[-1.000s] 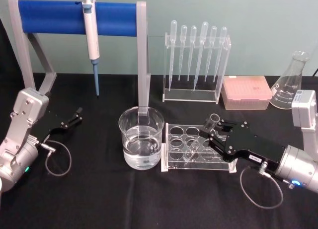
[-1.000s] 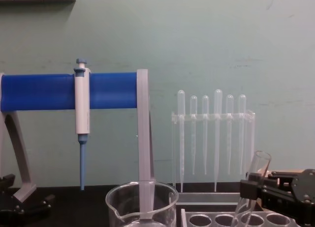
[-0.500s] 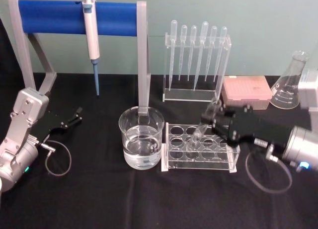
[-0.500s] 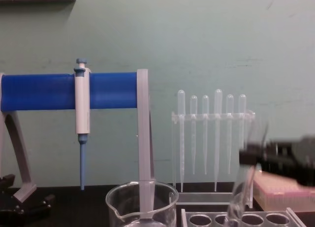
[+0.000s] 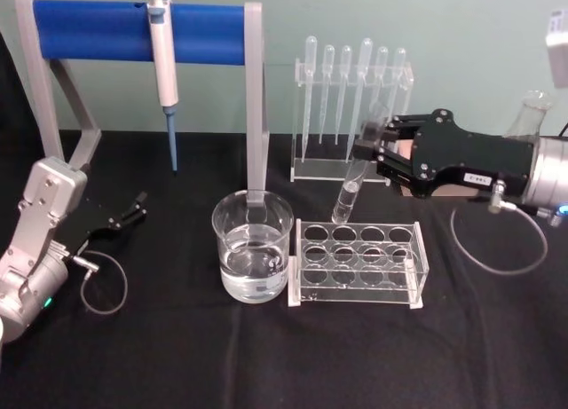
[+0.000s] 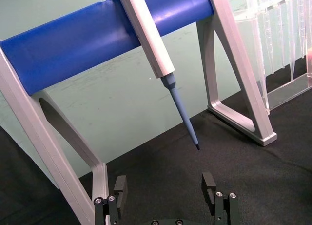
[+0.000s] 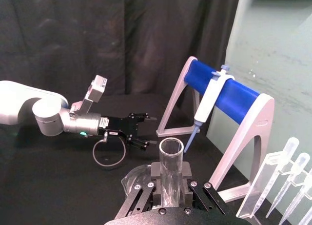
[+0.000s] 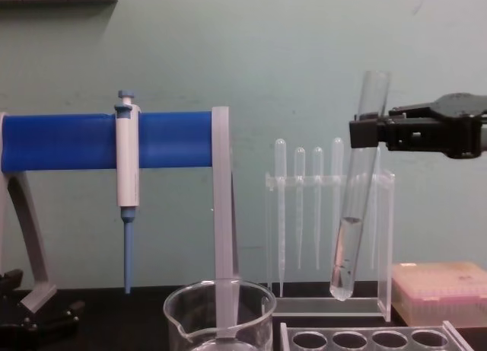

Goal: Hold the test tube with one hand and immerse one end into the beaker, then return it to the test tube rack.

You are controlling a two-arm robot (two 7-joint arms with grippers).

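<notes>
right black two-finger claw (image 5: 368, 153) was clamped shut on the upper part of the long clear glass test tube (image 5: 349, 187), holding it slightly tilted in the air above the clear rack (image 5: 355, 286) at mid-bench. wide clear glass beaker (image 5: 224, 249) of water stood just left of the rack. left claw (image 5: 135, 207) rested open near the bench's left edge.
</notes>
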